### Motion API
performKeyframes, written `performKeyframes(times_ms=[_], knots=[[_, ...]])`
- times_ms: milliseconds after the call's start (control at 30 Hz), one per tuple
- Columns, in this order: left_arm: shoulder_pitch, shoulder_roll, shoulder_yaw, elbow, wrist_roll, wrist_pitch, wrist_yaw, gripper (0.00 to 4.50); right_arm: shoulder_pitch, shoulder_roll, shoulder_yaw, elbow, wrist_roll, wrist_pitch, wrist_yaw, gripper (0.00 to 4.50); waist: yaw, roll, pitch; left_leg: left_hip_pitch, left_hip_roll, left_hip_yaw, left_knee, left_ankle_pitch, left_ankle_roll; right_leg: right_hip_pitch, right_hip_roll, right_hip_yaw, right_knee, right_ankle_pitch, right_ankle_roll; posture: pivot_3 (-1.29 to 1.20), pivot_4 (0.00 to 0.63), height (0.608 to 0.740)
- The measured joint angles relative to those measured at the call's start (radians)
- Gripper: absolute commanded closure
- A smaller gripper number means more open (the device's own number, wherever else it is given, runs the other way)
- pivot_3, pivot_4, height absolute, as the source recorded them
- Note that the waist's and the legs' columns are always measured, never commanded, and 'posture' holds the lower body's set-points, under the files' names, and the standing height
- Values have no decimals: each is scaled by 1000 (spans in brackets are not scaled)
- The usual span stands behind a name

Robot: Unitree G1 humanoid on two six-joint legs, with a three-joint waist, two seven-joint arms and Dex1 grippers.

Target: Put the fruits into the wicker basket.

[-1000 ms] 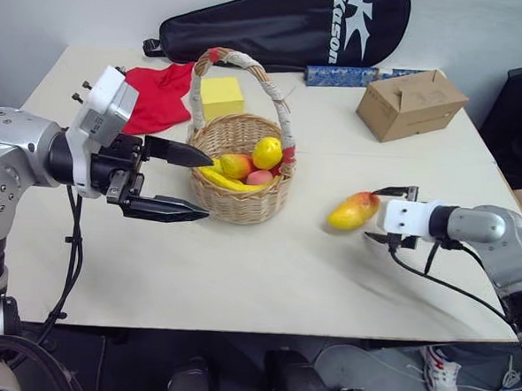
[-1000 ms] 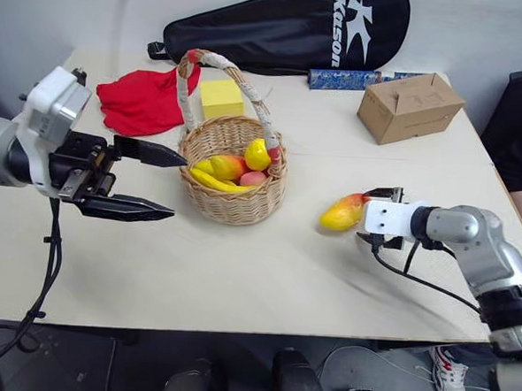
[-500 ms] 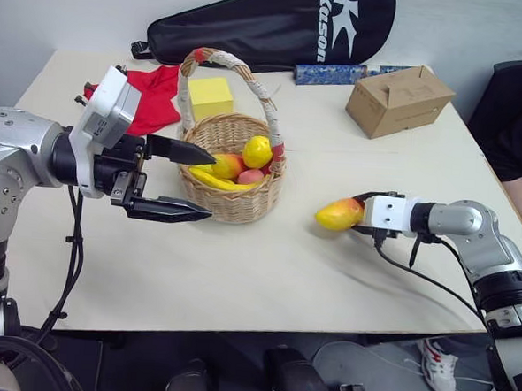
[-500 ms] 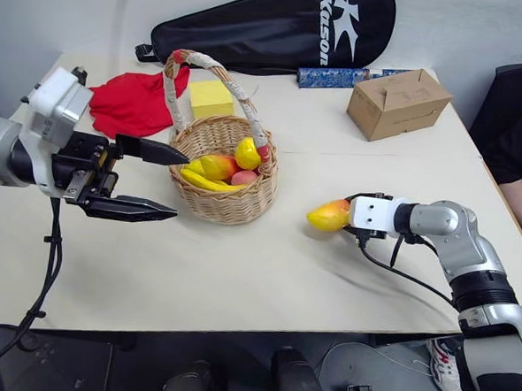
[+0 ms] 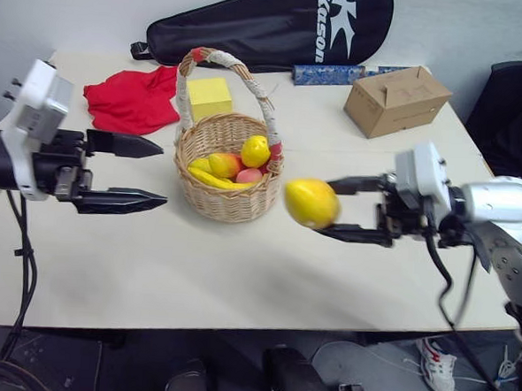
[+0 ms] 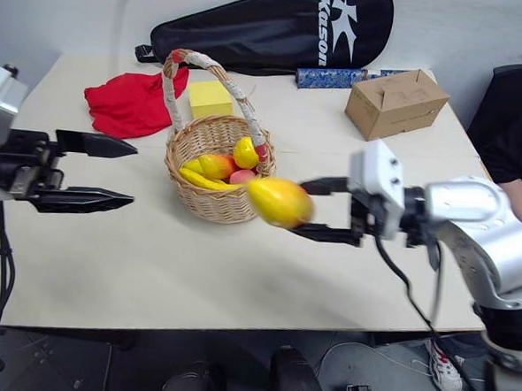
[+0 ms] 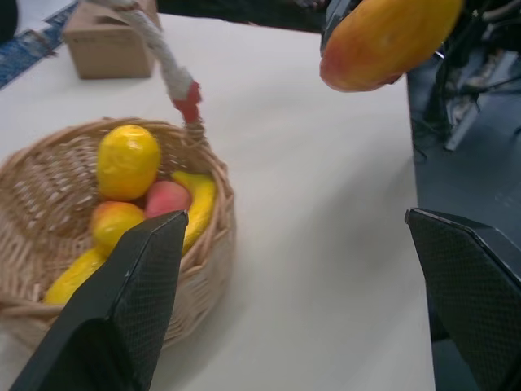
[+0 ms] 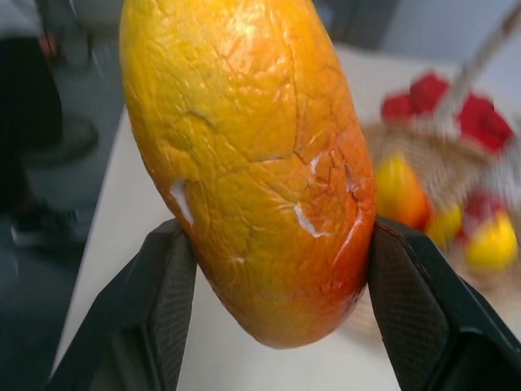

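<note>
My right hand (image 5: 342,208) is clamped on the elongated mango (image 5: 311,203), now lifted off the worktop (image 5: 239,265) and swung close to the wicker basket (image 5: 227,171) just beyond it. My left hand (image 5: 147,173), fingers apart and empty, has pulled back. Only the drop seems left.

We see the mango (image 5: 311,203) blurred at centre frame, hiding its fingers' tips; the racket bag (image 5: 280,24) is cut off at the top edge.
</note>
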Motion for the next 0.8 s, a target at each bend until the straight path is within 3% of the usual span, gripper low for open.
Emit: performKeyframes(times_ms=[167,367,567,800], knots=[[19,18,36,11,-5,9,20,0,-152,190,60,68,5,109,-129,1883,14,-1,0,-13,0,2,1,-1,1,-13,-1,0,0,-1,0,0,150,740],[36,19,43,10,-20,13,31,0,-168,223,63,109,-28,147,-154,1883,26,-1,0,-20,0,1,2,0,1,-19,-1,0,1,-1,0,0,150,740],[83,22,94,-56,-48,21,73,0,-342,467,291,488,-418,-31,-348,1883,-26,-2,0,-17,-1,3,1,5,-2,-24,0,2,11,-1,-2,0,150,740],[86,12,94,-54,-60,18,107,0,-357,531,253,546,-480,-48,-368,1883,-28,-2,-1,-20,0,3,1,6,-3,-26,0,2,13,-1,-3,0,150,740]])
